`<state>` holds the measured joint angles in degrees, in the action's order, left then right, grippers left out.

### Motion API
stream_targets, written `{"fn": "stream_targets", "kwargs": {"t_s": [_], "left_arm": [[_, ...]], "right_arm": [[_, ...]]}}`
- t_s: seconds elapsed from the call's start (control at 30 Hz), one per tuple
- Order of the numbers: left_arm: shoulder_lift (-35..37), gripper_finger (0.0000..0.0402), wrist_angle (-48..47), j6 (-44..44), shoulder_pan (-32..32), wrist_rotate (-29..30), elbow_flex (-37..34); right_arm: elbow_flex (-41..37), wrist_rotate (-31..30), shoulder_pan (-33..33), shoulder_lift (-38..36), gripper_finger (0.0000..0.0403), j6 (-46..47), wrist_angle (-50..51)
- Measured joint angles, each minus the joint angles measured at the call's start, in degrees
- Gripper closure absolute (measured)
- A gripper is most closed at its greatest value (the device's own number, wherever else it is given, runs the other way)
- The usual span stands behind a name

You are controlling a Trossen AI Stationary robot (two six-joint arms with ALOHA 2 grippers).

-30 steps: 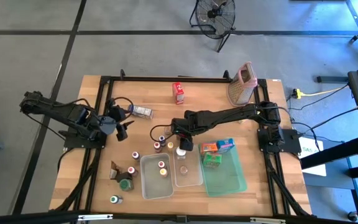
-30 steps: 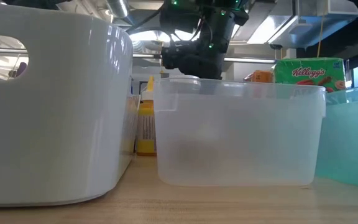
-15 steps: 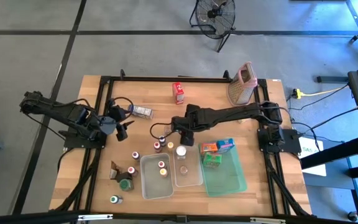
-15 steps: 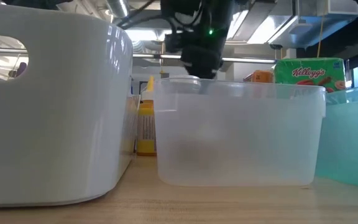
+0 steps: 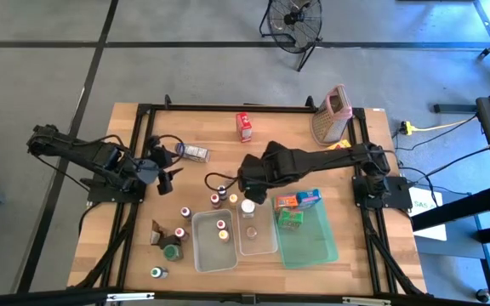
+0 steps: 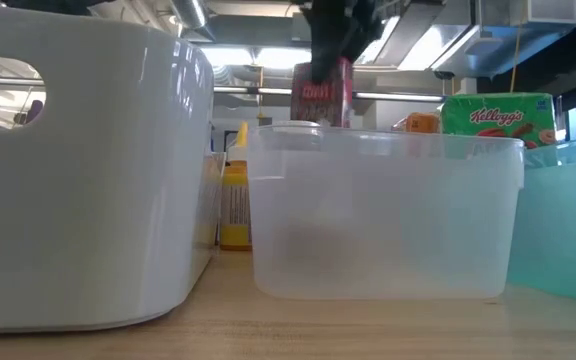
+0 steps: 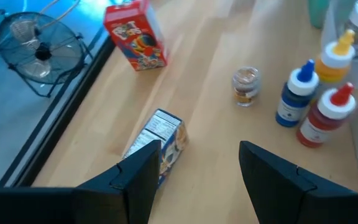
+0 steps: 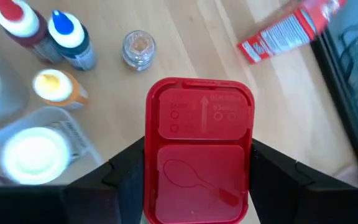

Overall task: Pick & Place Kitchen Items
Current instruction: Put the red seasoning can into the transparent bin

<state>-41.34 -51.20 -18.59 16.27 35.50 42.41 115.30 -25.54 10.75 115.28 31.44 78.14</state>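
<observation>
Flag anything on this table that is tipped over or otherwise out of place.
One carton lies flat on its side in front of the left hand, while the red carton farther back stands upright. The right hand holds a red-lidded container lifted off the table. The bottles stand upright. Nothing looks spilled.

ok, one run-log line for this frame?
right gripper: shut on red-lidded container, lifted over table | left gripper: open, idle above blue carton
</observation>
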Motion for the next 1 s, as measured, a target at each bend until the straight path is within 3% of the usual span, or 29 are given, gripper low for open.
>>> {"fn": "stream_targets", "kwargs": {"t_s": [0.3,0.67,1.0], "left_arm": [[0.00,0.0190,0.01,3.45,0.02,-1.63,0.00],[0.00,0.0190,0.00,7.18,0.02,-8.69,0.00],[0.00,0.0190,-0.05,11.08,0.02,-13.37,0.00]], "right_arm": [[5.19,0.25,5.49,0.02,0.0181,17.53,3.35],[5.29,0.21,10.64,0.04,0.0181,40.85,7.04],[5.14,2.09,14.05,0.72,0.0181,55.17,7.82]]}}
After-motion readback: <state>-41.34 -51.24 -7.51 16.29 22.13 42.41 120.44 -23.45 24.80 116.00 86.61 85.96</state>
